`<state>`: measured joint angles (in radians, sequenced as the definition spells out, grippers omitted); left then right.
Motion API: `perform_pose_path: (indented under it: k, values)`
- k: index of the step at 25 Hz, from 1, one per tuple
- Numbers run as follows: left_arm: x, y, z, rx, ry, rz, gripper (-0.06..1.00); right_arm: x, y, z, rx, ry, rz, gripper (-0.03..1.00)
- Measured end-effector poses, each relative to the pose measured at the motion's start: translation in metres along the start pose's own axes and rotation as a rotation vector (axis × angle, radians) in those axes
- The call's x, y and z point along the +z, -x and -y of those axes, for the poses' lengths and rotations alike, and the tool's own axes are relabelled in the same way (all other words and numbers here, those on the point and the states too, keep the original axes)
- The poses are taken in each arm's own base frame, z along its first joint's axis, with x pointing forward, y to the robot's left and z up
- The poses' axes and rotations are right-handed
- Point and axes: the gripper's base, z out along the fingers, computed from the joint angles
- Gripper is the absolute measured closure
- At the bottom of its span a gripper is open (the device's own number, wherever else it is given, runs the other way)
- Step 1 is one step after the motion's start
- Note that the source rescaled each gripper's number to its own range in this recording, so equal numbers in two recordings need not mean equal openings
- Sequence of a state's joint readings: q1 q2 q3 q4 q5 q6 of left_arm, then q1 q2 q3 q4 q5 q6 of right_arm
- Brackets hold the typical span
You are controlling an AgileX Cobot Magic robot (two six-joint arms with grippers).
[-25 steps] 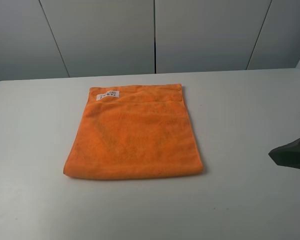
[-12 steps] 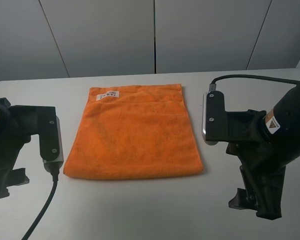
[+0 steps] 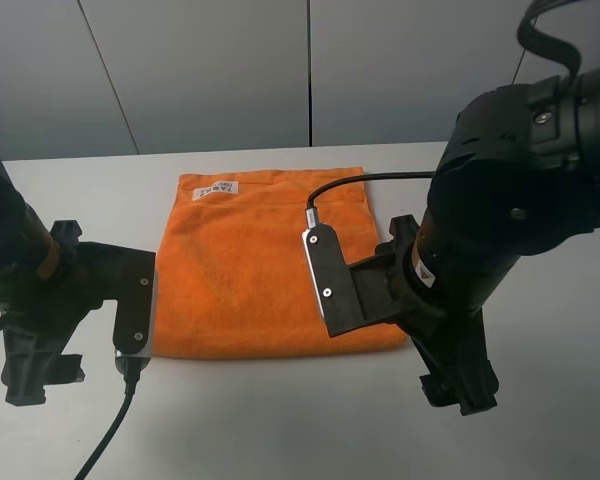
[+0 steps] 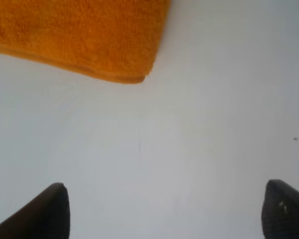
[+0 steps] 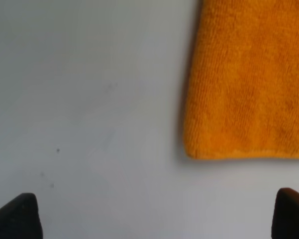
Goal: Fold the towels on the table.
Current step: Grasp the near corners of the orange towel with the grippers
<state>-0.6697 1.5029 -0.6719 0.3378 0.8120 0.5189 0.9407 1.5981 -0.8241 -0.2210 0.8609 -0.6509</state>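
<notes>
The orange towel point(image 3: 245, 260) lies flat in the middle of the white table point(image 3: 280, 430), its white label point(image 3: 218, 187) at the far left corner. My left gripper point(image 3: 42, 375) hangs over bare table just left of the towel's near left corner point(image 4: 139, 77), open and empty, its fingertips point(image 4: 50, 211) wide apart. My right gripper point(image 3: 458, 385) stands open and empty beside the near right corner point(image 5: 192, 152), over bare table. The right arm hides part of the towel's near right edge in the high view.
Grey wall panels point(image 3: 310, 70) stand behind the table's far edge. A black cable point(image 3: 105, 440) trails from the left wrist camera toward the front edge, and another point(image 3: 370, 180) runs over the towel to the right wrist camera.
Both arms have swung in from the sides of the table and now stand at the towel's near corners. The towel has not moved, and both grippers stayed open.
</notes>
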Motion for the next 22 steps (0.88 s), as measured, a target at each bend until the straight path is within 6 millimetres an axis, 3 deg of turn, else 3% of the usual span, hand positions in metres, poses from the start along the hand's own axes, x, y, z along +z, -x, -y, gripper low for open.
perform_pose_path:
  k: [6,10,15,22]
  values:
    - [0.009,0.009,-0.005,0.033,0.026,0.065,-0.06,0.007,0.018,0.016,-0.024,0.026,0.012,-0.03]
    - [0.017,0.006,-0.014,0.013,0.025,0.076,-0.06,0.026,0.007,0.029,0.042,0.089,0.012,-0.03]
    - [0.022,0.004,-0.023,-0.040,0.021,0.155,-0.06,0.031,-0.010,0.045,0.152,0.122,0.098,-0.03]
    - [0.028,0.012,-0.022,0.028,-0.027,0.254,-0.06,0.029,-0.004,0.047,0.174,0.169,0.240,-0.03]
